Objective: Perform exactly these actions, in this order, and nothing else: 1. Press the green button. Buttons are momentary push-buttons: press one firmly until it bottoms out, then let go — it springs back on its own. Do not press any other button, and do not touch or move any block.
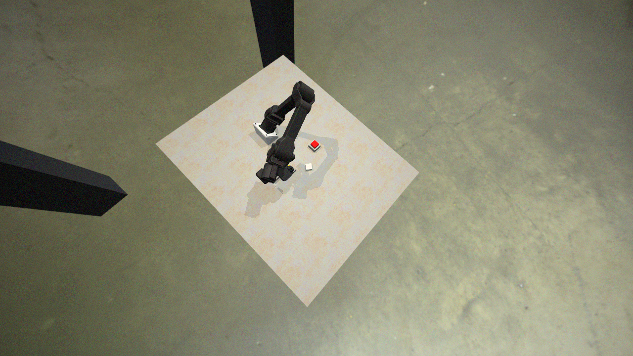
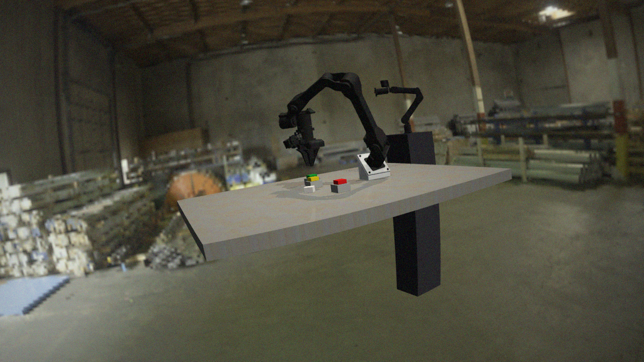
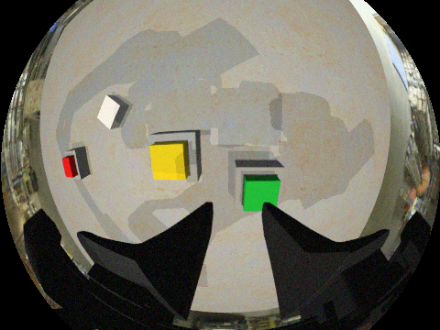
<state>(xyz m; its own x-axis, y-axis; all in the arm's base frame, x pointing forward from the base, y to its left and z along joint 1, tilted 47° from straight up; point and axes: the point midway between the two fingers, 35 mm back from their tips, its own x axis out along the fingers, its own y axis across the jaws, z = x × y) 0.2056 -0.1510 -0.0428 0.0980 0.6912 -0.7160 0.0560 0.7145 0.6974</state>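
Exterior: grey table (image 2: 278, 215), blurry warehouse.

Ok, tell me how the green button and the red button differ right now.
The green button sits just ahead of the open hand, beside its right fingertip; the red button sits far off at the wrist view's left edge. From above, the arm hides the green one, while the red one shows plainly. In the exterior view the green sits behind the yellow button, and the red stands alone. Both are square caps on grey bases.
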